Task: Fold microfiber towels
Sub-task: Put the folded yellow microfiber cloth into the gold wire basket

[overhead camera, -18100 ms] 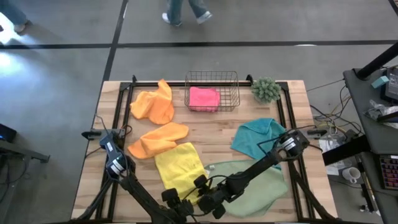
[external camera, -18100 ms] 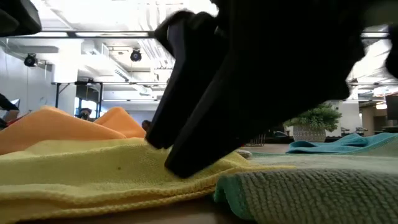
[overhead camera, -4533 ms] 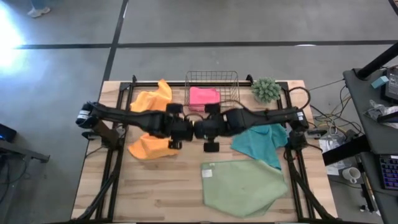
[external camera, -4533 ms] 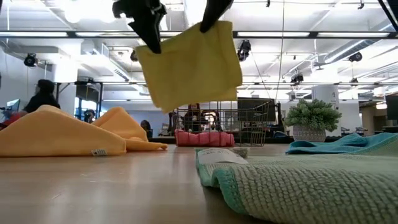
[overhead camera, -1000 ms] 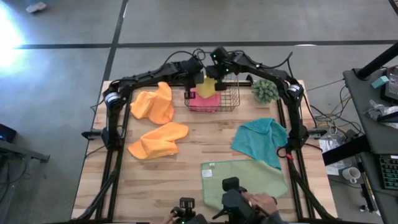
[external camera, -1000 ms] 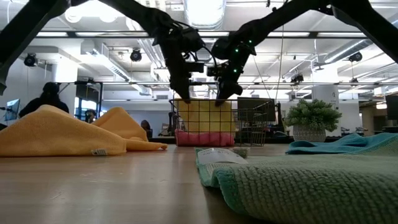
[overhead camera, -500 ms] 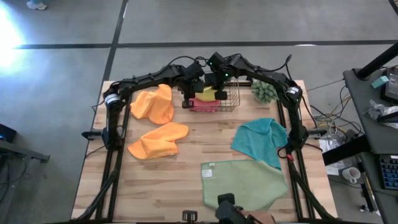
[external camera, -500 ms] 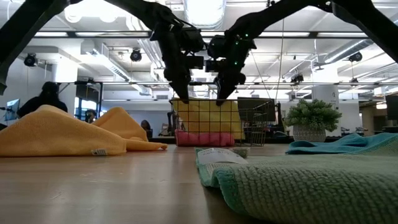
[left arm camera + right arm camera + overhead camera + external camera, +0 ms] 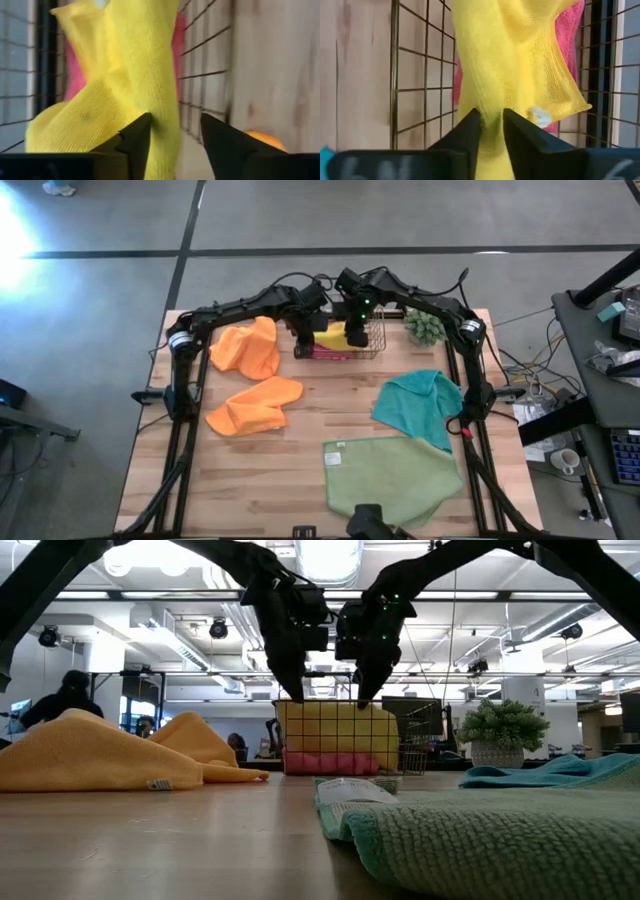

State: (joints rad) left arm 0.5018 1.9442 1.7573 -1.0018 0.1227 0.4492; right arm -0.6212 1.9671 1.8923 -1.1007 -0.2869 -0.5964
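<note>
Nubby matt cloth yellow towel (image 9: pixel 520 65), thin metal wire basket (image 9: pixel 415 90), planked wooden table (image 9: pixel 300 450).

Both arms cover most of the wire basket (image 9: pixel 368 340) from above, hiding much of the yellow towel (image 9: pixel 331 338) and pink towel (image 9: pixel 336 353), while a dark object (image 9: pixel 372 523) is cut off at the bottom edge.
</note>
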